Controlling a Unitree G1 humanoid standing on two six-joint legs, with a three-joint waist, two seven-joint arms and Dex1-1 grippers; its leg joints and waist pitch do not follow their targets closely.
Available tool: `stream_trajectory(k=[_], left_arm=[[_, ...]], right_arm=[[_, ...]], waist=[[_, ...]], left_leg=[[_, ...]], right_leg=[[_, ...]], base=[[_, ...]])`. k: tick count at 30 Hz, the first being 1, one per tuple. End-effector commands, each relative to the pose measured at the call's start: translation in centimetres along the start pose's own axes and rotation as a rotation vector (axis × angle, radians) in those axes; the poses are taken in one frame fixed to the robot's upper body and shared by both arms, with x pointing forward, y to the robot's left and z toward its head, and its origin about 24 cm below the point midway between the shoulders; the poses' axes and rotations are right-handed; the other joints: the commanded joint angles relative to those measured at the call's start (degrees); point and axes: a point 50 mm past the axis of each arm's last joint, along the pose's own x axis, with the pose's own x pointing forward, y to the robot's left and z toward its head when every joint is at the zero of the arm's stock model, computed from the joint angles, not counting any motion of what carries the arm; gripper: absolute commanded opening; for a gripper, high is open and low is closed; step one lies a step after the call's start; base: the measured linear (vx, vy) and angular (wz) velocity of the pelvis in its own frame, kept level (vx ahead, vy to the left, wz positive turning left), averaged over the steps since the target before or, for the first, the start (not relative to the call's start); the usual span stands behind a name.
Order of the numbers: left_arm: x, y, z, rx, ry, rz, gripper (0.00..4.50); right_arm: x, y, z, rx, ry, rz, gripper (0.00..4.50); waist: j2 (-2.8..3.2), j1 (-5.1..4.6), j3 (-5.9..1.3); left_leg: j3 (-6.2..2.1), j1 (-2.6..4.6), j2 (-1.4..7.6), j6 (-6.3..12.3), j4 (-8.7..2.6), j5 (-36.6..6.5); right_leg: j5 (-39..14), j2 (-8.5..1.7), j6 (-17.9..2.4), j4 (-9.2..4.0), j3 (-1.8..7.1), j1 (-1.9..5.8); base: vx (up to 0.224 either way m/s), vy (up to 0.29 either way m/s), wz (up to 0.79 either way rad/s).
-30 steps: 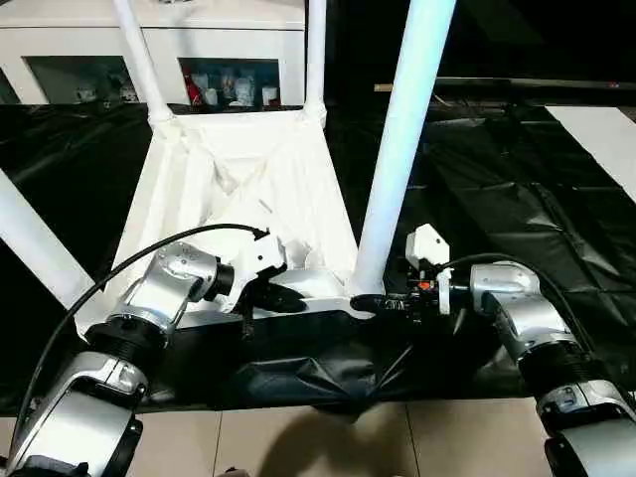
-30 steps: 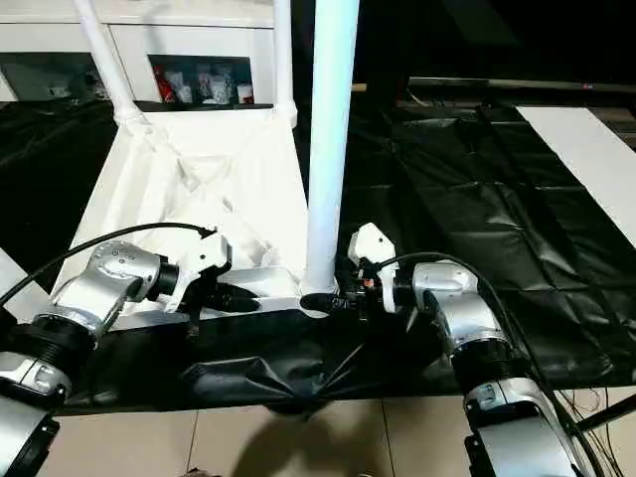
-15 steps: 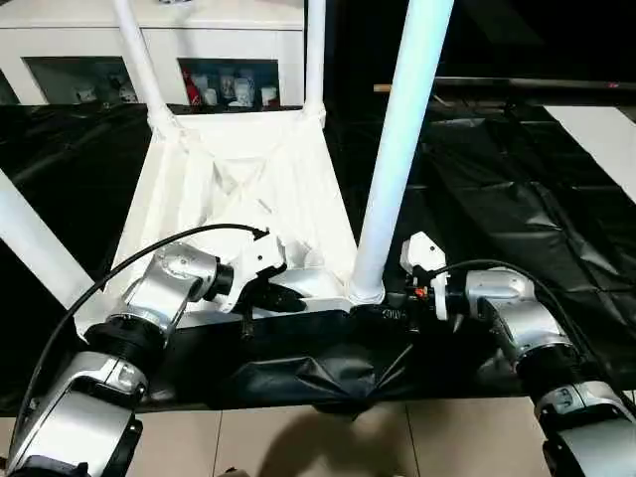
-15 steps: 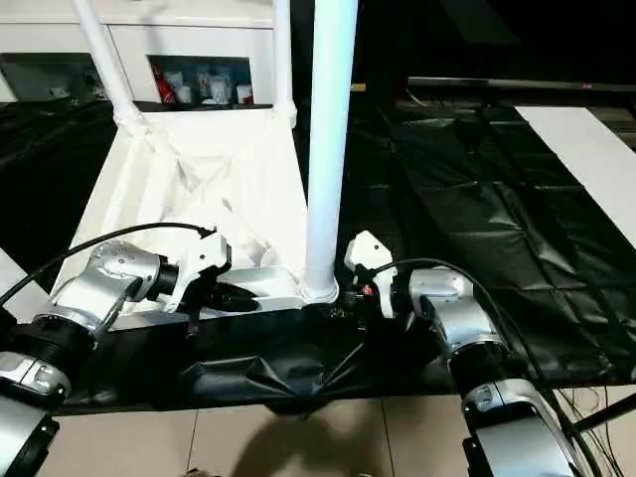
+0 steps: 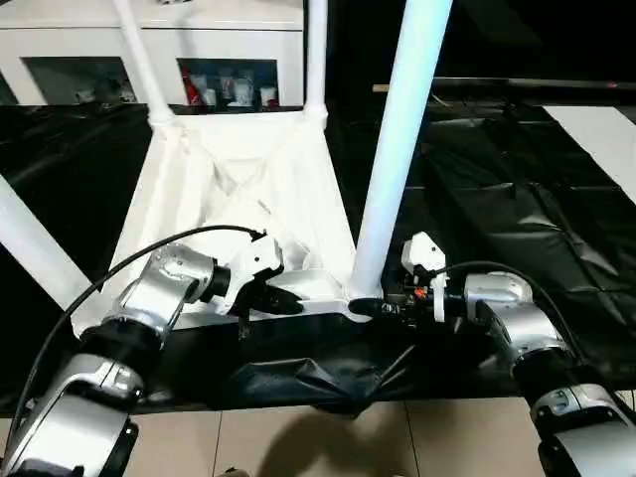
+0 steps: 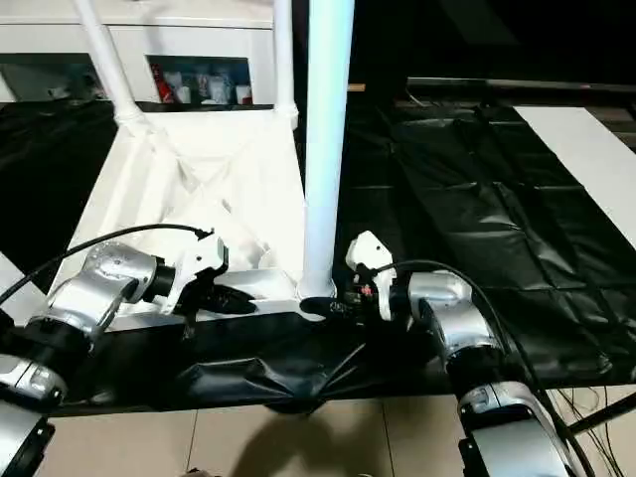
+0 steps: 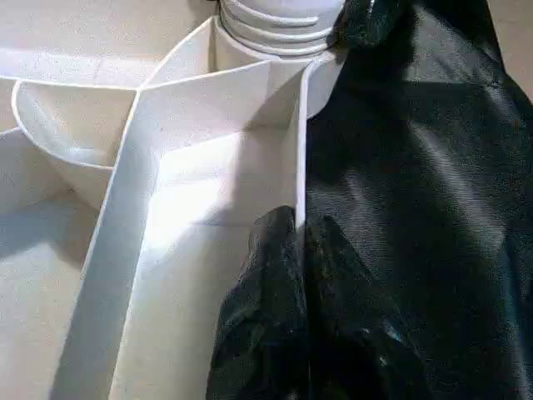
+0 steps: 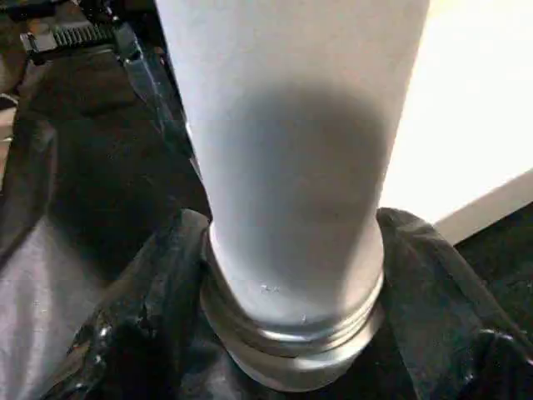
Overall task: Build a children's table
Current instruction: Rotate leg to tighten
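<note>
The left gripper (image 7: 291, 275) pinches the tabletop (image 5: 238, 169) rim steady while the right gripper (image 8: 291, 333), at three o'clock, clasps the leg (image 5: 397, 149) base.

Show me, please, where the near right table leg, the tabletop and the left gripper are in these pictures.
near right table leg (image 5: 397, 149): left eye view, middle of its shaft.
tabletop (image 5: 248, 169): left eye view, ribbed underside.
left gripper (image 7: 301, 229): left wrist view, fingertips pinching the tabletop's rim.
</note>
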Motion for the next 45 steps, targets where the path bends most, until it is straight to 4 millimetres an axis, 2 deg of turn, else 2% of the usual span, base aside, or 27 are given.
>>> stream_trajectory(k=[1, 4, 5, 6, 8, 9, 10, 11, 12, 13, 14, 19, 21, 22, 25, 26, 27, 29, 30, 31, 33, 35, 36, 37, 39, 41, 45], left_arm=[[0.7, -0.7, -1.4, -0.058, 0.041, -0.029, 0.00], [1.0, -0.8, -1.4, -0.067, 0.039, -0.017, 0.00], [1.7, -0.4, -1.5, -0.092, 0.040, 0.059, 0.00], [1.9, -0.2, -1.5, -0.104, 0.040, 0.090, 0.00], [2.5, 0.3, -1.4, -0.123, 0.039, 0.173, 0.00], [2.9, 0.6, -1.2, -0.136, 0.040, 0.217, 0.00], [3.6, 1.0, -0.8, -0.169, 0.031, 0.295, 0.00], [3.9, 1.2, -0.6, -0.186, 0.025, 0.326, 0.00], [4.1, 1.3, -0.4, -0.196, 0.018, 0.342, 0.00], [4.5, 1.4, 0.0, -0.195, 0.010, 0.365, 0.00], [4.5, 1.4, 0.0, -0.195, 0.010, 0.365, 0.00], [6.0, 0.6, 1.0, -0.130, 0.007, 0.298, 0.00], [5.8, 0.5, 0.9, -0.119, 0.009, 0.282, 0.00], [5.8, 0.5, 0.8, -0.118, 0.009, 0.282, 0.00], [5.3, 0.5, 0.5, -0.098, 0.019, 0.270, 0.00], [5.2, 0.4, 0.4, -0.095, 0.018, 0.260, 0.00], [5.0, 0.3, 0.3, -0.072, 0.016, 0.233, 0.00], [4.7, 0.1, 0.3, -0.037, 0.014, 0.198, 0.00], [4.3, -0.1, 0.4, 0.008, 0.002, 0.159, 0.00], [4.3, -0.1, 0.4, 0.008, 0.002, 0.159, 0.00], [3.9, -0.5, 0.4, 0.041, -0.008, 0.106, 0.00], [3.4, -0.8, 0.1, 0.076, 0.007, 0.055, 0.00], [3.3, -0.8, 0.1, 0.081, 0.012, 0.047, 0.00], [3.0, -1.0, 0.0, 0.085, 0.002, 0.011, 0.00], [2.8, -1.3, 0.1, 0.085, -0.010, -0.037, 0.00], [2.6, -1.5, 0.2, 0.084, -0.013, -0.061, 0.00], [2.3, -2.0, 0.3, 0.088, -0.014, -0.119, 0.00]], right_arm=[[0.4, 0.4, -0.6, 0.025, 0.001, 0.002, 2.78], [0.8, -0.1, -0.7, 0.034, -0.001, -0.093, 2.74], [1.3, -0.9, -1.2, 0.075, -0.015, -0.279, 2.74], [1.5, -1.1, -1.4, 0.099, -0.021, -0.348, 2.74], [2.0, -1.2, -1.8, 0.142, -0.034, -0.432, 2.73], [2.4, -1.2, -1.9, 0.165, -0.044, -0.471, 2.72], [3.2, -1.0, -2.0, 0.206, -0.058, -0.544, 2.72], [3.6, -1.0, -2.0, 0.222, -0.062, -0.574, 2.72], [3.9, -1.0, -2.0, 0.232, -0.064, -0.599, 2.72], [4.3, -0.9, -2.0, 0.241, -0.059, -0.631, 2.72], [4.3, -0.9, -2.0, 0.241, -0.059, -0.631, 2.72], [6.1, -0.3, -0.8, 0.241, -0.121, -0.598, 2.72], [6.0, -0.3, -0.5, 0.254, -0.158, -0.567, 3.42], [6.0, -0.3, -0.4, 0.255, -0.160, -0.566, 3.42], [5.3, -0.3, 0.0, 0.240, -0.195, -0.505, 3.54], [5.1, -0.2, 0.1, 0.227, -0.189, -0.486, 3.83], [4.2, -0.1, 0.2, 0.183, -0.177, -0.434, 3.83], [2.9, 0.1, 0.3, 0.133, -0.161, -0.361, 3.92], [1.1, 0.2, -0.1, 0.101, -0.138, -0.311, 3.92], [1.1, 0.2, -0.1, 0.101, -0.138, -0.311, 3.92], [-0.9, 0.4, -0.7, 0.069, -0.092, -0.265, 3.92], [-3.4, 1.1, -1.6, 0.015, -0.015, -0.191, 3.92], [-3.7, 1.2, -1.7, 0.007, -0.004, -0.180, 3.92], [-5.0, 1.5, -2.3, 0.015, 0.036, -0.152, 3.92], [-5.6, 1.9, -2.5, 0.009, 0.051, -0.129, 3.92], [-5.8, 2.1, -2.4, 0.014, 0.049, -0.123, 3.92], [-5.8, 2.2, -2.4, 0.022, 0.053, -0.118, 3.92]], waist=[[0.23, 0.06, -3.71], [0.21, -0.18, -3.49], [-0.04, -0.57, -3.46], [0.08, -0.74, -3.23], [-0.15, -1.63, -2.95], [-0.13, -1.75, -2.92], [0.31, -1.79, -2.85], [0.05, -2.00, -2.78], [-0.06, -1.87, -2.87], [0.32, -1.85, -2.83], [0.16, -1.92, -2.88], [0.31, -2.03, -3.01], [0.25, -2.03, -3.08], [0.32, -1.98, -3.14], [0.25, -1.89, -3.27], [0.15, -1.85, -3.34], [-0.21, -1.65, -3.30], [-0.21, -1.22, -3.50], [-0.58, -1.19, -3.58], [-0.59, -1.02, -3.61], [-0.29, -0.83, -3.65], [-0.45, -0.39, -3.69], [-0.44, -0.14, -3.73], [-0.54, -0.18, -3.64], [-0.65, 0.09, -3.40], [-0.62, 0.04, -3.29], [-0.52, 0.01, -3.26]], left_leg=[[0.33, 0.68, -0.09, 3.39, -3.16, -12.3], [0.29, 0.59, -0.16, 2.50, -3.36, -13.5], [0.27, 0.63, -0.12, 1.78, -3.46, -14.3], [0.19, 0.72, -0.24, 1.25, -3.57, -15.1], [-0.20, 0.84, -0.53, -0.33, -3.87, -19.3], [-0.19, 0.97, -0.54, -0.43, -3.88, -19.8], [-0.17, 1.49, -0.51, -0.66, -3.79, -21.3], [-0.16, 1.52, -0.61, -0.85, -3.79, -22.3], [-0.31, 1.53, -0.65, -0.85, -3.82, -22.3], [-0.34, 1.51, -0.71, -0.77, -3.88, -22.4], [-0.39, 1.41, -0.72, -0.59, -3.95, -22.8], [-0.57, 1.11, -0.59, 0.00, -4.22, -23.8], [-0.57, 1.04, -0.51, 0.15, -4.27, -23.3], [-0.52, 0.98, -0.46, 0.35, -4.26, -22.7], [-0.36, 0.80, -0.45, 1.26, -4.16, -21.0], [-0.28, 0.69, -0.47, 1.52, -4.12, -19.7], [-0.20, 0.72, -0.49, 1.97, -4.04, -18.7], [-0.04, 0.68, -0.37, 3.13, -3.76, -16.5], [0.10, 0.56, -0.37, 3.97, -3.57, -14.8], [-0.02, 0.44, -0.38, 4.20, -3.59, -13.6], [0.15, 0.35, -0.36, 4.93, -3.38, -11.8], [0.25, 0.27, -0.20, 5.74, -3.18, -10.9], [0.30, 0.32, -0.16, 5.94, -3.10, -10.5], [0.38, 0.28, -0.20, 5.97, -3.15, -10.8], [0.40, 0.34, -0.15, 5.43, -3.29, -12.4], [0.33, 0.40, -0.10, 4.58, -3.47, -13.9], [0.28, 0.67, 0.14, 3.62, -3.65, -14.7]], right_leg=[[-4.6, -1.23, -16.0, -2.95, 0.90, 2.93], [-6.9, -1.31, -15.5, -3.18, 0.93, 2.84], [-8.7, -1.38, -14.9, -3.32, 1.01, 2.71], [-10.5, -1.48, -14.6, -3.59, 1.05, 2.56], [-19.8, -1.48, -11.6, -4.45, 0.94, 2.49], [-21.3, -1.42, -10.9, -4.64, 0.99, 2.33], [-23.1, -1.43, -10.3, -5.03, 1.13, 1.78], [-24.6, -1.31, -9.8, -5.24, 1.06, 1.62], [-25.3, -1.40, -9.4, -5.37, 0.97, 1.75], [-26.1, -1.33, -8.8, -5.52, 0.96, 1.59], [-25.9, -1.26, -8.5, -5.65, 0.88, 1.59], [-23.9, -1.24, -8.6, -5.59, 0.78, 1.69], [-22.4, -1.25, -9.2, -5.49, 0.82, 1.79], [-20.5, -1.23, -9.8, -5.31, 0.87, 1.86], [-16.5, -1.21, -11.0, -4.99, 1.00, 2.12], [-14.8, -1.17, -11.5, -4.79, 1.00, 2.32], [-14.1, -1.12, -11.6, -4.85, 0.99, 2.40], [-11.2, -1.22, -11.7, -4.54, 1.12, 2.63], [-9.0, -1.20, -12.3, -4.25, 1.21, 2.68], [-8.1, -1.20, -12.4, -4.16, 1.14, 3.03], [-5.6, -1.15, -13.3, -3.86, 1.09, 3.00], [-3.7, -1.05, -13.9, -3.63, 0.99, 3.17], [-3.3, -1.14, -14.0, -3.49, 1.02, 3.13], [-3.9, -1.11, -14.1, -3.60, 1.00, 3.05], [-7.8, -1.18, -13.5, -3.92, 1.00, 2.93], [-11.3, -1.27, -12.7, -4.22, 0.98, 2.77], [-13.1, -1.30, -12.2, -4.32, 1.15, 2.43]], base=[[0.000, 0.000, 0.00], [0.000, 0.000, 0.00], [0.000, 0.000, 0.00], [0.000, 0.000, 0.00], [0.000, 0.000, 0.00], [0.000, 0.000, 0.00], [0.000, 0.000, 0.00], [0.000, 0.000, 0.00], [0.000, 0.000, 0.00], [0.000, 0.000, 0.00], [0.000, 0.000, 0.00], [0.000, 0.000, 0.00], [0.000, 0.000, 0.00], [0.000, 0.000, 0.00], [0.000, 0.000, 0.00], [0.000, 0.000, 0.00], [0.000, 0.000, 0.00], [0.000, 0.000, 0.00], [0.051, -0.011, 0.05], [0.000, 0.000, 0.00], [0.000, 0.000, 0.00], [0.000, 0.000, 0.00], [0.000, 0.000, 0.00], [0.000, 0.000, 0.00], [0.000, 0.000, 0.00], [0.000, 0.000, 0.00], [0.000, 0.000, 0.00]])
